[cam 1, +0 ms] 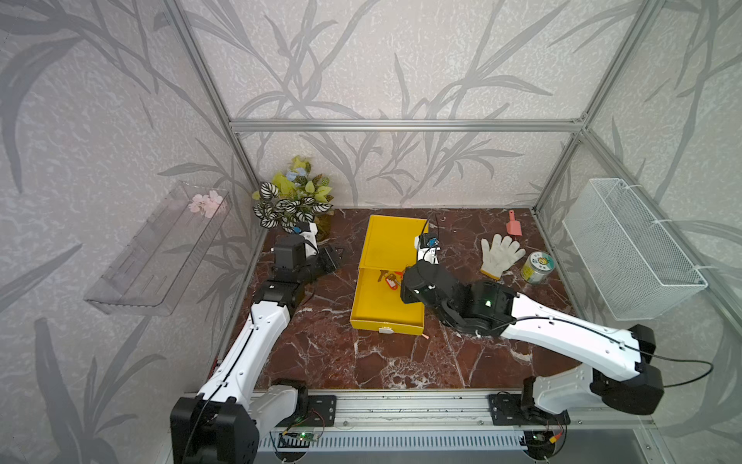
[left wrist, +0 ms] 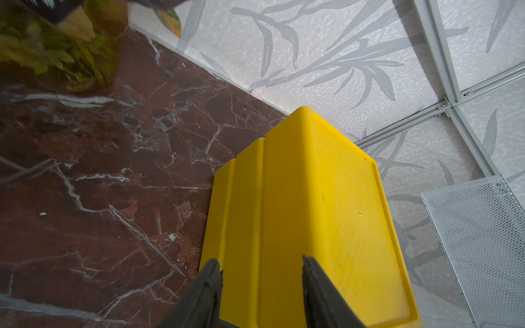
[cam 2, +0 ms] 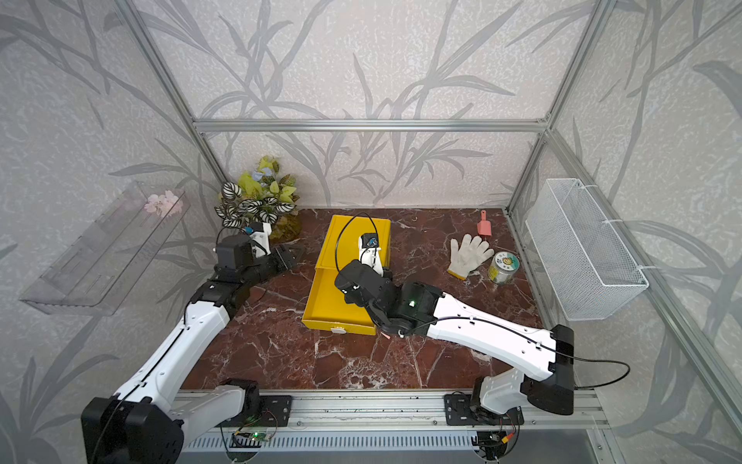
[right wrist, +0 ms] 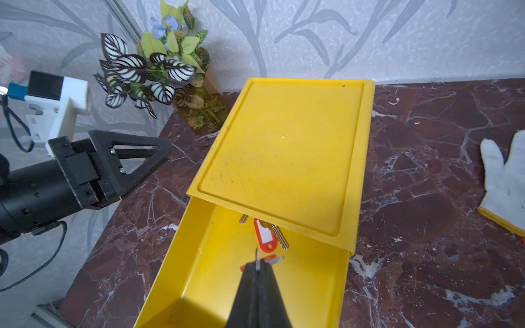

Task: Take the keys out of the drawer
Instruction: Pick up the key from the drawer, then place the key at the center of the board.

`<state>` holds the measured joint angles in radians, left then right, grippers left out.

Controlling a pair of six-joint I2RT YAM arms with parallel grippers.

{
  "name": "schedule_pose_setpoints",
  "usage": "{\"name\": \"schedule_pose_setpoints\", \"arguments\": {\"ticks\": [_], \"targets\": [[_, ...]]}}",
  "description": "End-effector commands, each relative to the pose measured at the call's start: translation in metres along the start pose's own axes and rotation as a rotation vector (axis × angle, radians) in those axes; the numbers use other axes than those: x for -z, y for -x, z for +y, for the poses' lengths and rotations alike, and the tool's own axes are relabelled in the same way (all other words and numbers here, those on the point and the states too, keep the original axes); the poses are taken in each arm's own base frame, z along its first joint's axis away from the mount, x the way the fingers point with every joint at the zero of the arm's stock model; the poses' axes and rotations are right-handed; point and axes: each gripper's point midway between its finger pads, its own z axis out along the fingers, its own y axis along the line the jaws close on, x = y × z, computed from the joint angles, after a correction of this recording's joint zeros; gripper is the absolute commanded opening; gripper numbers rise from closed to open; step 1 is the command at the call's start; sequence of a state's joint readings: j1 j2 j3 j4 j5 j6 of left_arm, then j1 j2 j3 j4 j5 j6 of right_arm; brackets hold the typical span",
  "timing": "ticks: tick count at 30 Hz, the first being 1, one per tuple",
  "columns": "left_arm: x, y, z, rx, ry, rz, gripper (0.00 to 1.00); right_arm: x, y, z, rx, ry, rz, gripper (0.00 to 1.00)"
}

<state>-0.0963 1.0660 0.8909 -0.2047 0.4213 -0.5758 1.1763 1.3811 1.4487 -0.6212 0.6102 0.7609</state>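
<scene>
A yellow drawer [cam 1: 363, 305] is pulled out toward the front from its yellow casing [cam 1: 391, 241] in the middle of the table. Inside it lie the keys [right wrist: 264, 235], silver with a red tag, partly under the casing's edge. My right gripper [right wrist: 258, 265] hangs over the drawer, shut on one silver key blade [right wrist: 257, 257] that sticks up between its fingertips, with a red tag just under them. In a top view the right wrist [cam 2: 361, 281] hides the keys. My left gripper [left wrist: 260, 259] is open, left of the casing and apart from it.
A potted plant [cam 1: 293, 201] stands at the back left, close to the left gripper. A white glove [cam 1: 500, 253], a pink scoop [cam 1: 513, 227] and a tin [cam 1: 538, 267] lie at the right. A wire basket [cam 1: 630, 249] hangs on the right wall, a clear shelf [cam 1: 156, 257] on the left.
</scene>
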Motion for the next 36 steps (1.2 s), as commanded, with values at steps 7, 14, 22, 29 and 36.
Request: {"name": "schedule_pose_setpoints", "arguments": {"ticks": [7, 14, 22, 29, 36], "targets": [[0.062, 0.013, -0.051, -0.22, -0.041, -0.102, 0.47, 0.052, -0.002, -0.057, 0.052, -0.066, 0.029, 0.0], [0.073, -0.02, -0.096, -0.338, -0.104, 0.008, 0.46, 0.074, -0.021, -0.114, 0.041, -0.193, 0.073, 0.0], [0.061, -0.056, -0.114, -0.414, -0.086, 0.114, 0.45, 0.044, -0.076, -0.171, -0.086, -0.284, 0.224, 0.0], [0.045, -0.079, -0.121, -0.47, -0.056, 0.174, 0.44, -0.002, -0.132, -0.204, -0.223, -0.289, 0.341, 0.0], [0.031, -0.089, -0.119, -0.49, -0.024, 0.196, 0.44, -0.045, -0.169, -0.213, -0.295, -0.258, 0.417, 0.0]]}}
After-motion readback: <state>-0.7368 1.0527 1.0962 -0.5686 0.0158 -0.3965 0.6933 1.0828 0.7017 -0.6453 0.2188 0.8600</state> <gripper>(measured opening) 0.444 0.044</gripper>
